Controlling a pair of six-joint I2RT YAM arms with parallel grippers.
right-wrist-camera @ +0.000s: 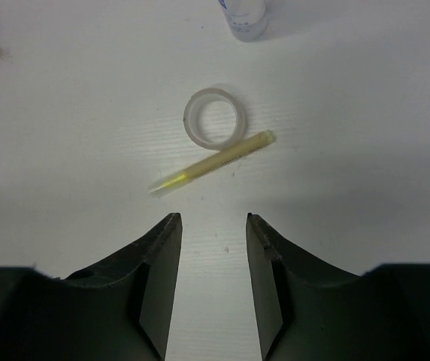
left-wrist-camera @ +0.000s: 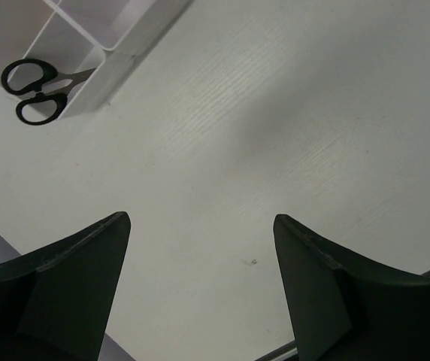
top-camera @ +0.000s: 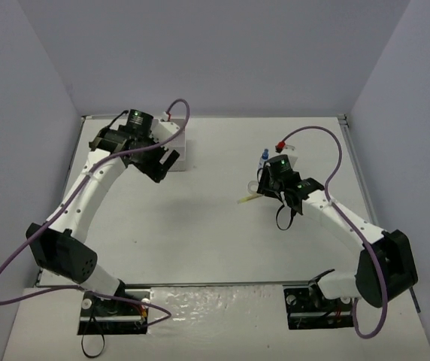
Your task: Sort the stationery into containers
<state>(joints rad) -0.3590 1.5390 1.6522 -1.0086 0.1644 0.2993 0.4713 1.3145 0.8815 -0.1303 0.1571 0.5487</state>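
The white container block (top-camera: 187, 154) stands at the back left, partly hidden by my left arm. In the left wrist view, black-handled scissors (left-wrist-camera: 34, 90) lie in a corner compartment of the container (left-wrist-camera: 121, 41). My left gripper (left-wrist-camera: 200, 219) is open and empty over bare table beside it, and it also shows in the top view (top-camera: 166, 167). My right gripper (right-wrist-camera: 213, 218) is open and empty, just short of a yellow marker (right-wrist-camera: 215, 162) that lies against a clear tape roll (right-wrist-camera: 215, 119). A small blue-capped bottle (top-camera: 264, 158) stands beyond them, its base showing in the right wrist view (right-wrist-camera: 245, 19).
The marker (top-camera: 249, 198) and tape roll (top-camera: 254, 184) lie right of the table's middle, in front of my right gripper (top-camera: 266, 189). Grey walls close in the table on three sides. Purple cables loop off both arms.
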